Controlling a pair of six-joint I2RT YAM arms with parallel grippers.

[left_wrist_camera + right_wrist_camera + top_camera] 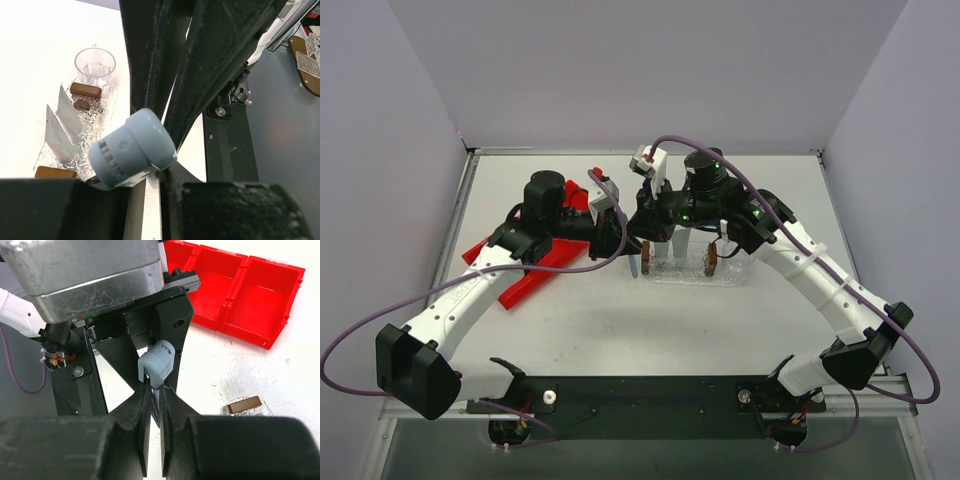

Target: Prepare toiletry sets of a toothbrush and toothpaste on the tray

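From up top: my left tool [612,240] & right tool [650,228] meet in the middle of the bench, just by the tray [730,278]. The toothbrush [634,263] hangs btw them, up in the air, not on the tray yet. Two toothpaste [663,250] tubes stand side by side in the small rack [711,262] w/ brown ends, which sits on the tray. The red bin [535,270] lies off to the left. Left wrist view: my left tool's jaws are almost closed & look to be pinching the toothbrush near its fat round end. The tubes & a clear cup [95,65] show behind it. Right wrist view: my right tool's jaws are nearly closed too, w/ the thin blue stick btw them just under the fat end. So both tools seem to have the toothbrush at once, like a hand-over. I think the toothpaste part is about done. Still left: one tool lets go & the other puts the toothbrush down by the tubes.
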